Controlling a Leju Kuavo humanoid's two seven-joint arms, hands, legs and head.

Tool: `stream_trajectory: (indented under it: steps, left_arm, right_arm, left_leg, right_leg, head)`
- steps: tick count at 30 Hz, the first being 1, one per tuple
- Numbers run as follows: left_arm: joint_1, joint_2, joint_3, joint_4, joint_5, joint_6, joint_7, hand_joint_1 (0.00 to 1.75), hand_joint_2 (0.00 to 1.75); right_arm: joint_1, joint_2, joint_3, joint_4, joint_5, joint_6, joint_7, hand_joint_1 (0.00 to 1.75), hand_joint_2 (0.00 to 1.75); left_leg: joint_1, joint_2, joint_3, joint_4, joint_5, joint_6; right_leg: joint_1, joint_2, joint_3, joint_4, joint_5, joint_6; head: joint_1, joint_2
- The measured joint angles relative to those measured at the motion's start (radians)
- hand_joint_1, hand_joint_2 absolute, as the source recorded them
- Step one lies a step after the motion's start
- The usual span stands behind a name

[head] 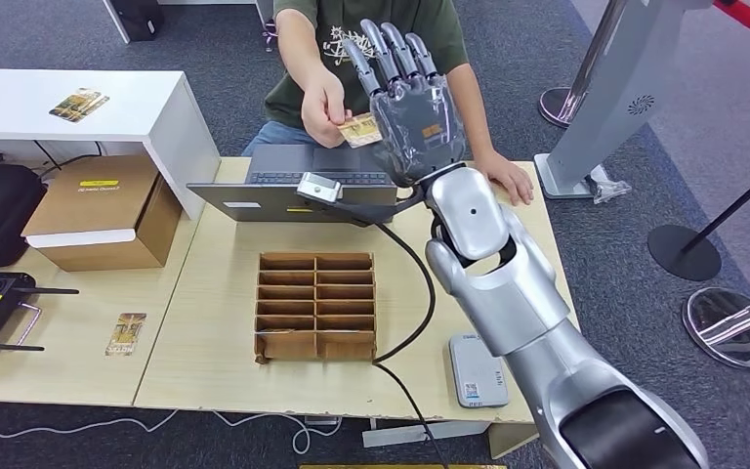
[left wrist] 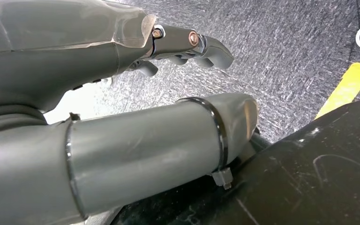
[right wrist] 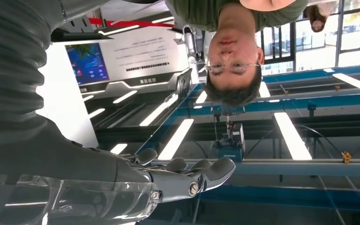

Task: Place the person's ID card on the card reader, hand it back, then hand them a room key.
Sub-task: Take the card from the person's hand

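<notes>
Reaching up and forward over the far edge of the table (head: 215,362), the robot's right hand (head: 412,107) is raised with its palm toward the person (head: 391,29), fingers (head: 391,49) stretched out and apart, holding nothing. The right wrist view shows the same fingers (right wrist: 206,173) extended and spread in open air.

The ID card (head: 359,129) is pinched in the person's hand (head: 324,103), held just beside the robot's palm. Whether the card's edge touches the robot's hand cannot be told; the palm hides part of it. The person's other hand (head: 508,178) rests on the far right corner of the table.

The left hand (left wrist: 183,47) hangs low over grey carpet. Its fingers look loosely bent with nothing between them, and it is released.

On the table: an open grey laptop (head: 293,186) at the far side, a cardboard divider tray (head: 315,305) with two columns of slots in the middle, and a small grey card reader (head: 477,371) near the front right edge, partly behind the right arm. A black cable (head: 428,283) runs across the table beside the tray.

A patterned card (head: 126,333) lies on the lower table to the left. Another such card (head: 78,104) lies on the white desk (head: 146,107), with a cardboard box (head: 103,210) below it.
</notes>
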Motion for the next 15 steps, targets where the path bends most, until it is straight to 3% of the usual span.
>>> stream_trajectory:
  steps: [10,11,15]
  left_arm:
    - [-0.006,0.0,-0.001,0.0,0.0,-0.015,0.01,0.0,0.0]
    - [-0.006,0.0,-0.001,0.0,0.0,-0.017,0.012,0.0,0.0]
    - [-0.006,0.0,-0.001,0.0,0.001,-0.018,0.017,0.0,0.0]
  right_arm:
    - [0.001,0.0,0.009,0.024,-0.009,0.002,0.003,0.0,1.75]
    - [0.001,0.0,0.01,0.024,-0.009,0.002,0.004,0.07,1.75]
    - [0.004,-0.001,0.012,0.024,-0.009,0.002,0.007,1.6,1.75]
  left_leg:
    - [0.0,0.0,0.0,0.0,0.0,0.0]
    - [0.0,0.0,0.0,0.0,0.0,0.0]
    - [0.0,0.0,0.0,0.0,0.0,0.0]
  right_leg:
    - [0.0,0.0,0.0,0.0,0.0,0.0]
    - [0.0,0.0,0.0,0.0,0.0,0.0]
    - [0.0,0.0,0.0,0.0,0.0,0.0]
  head:
    - [0.0,0.0]
    - [0.0,0.0]
    - [0.0,0.0]
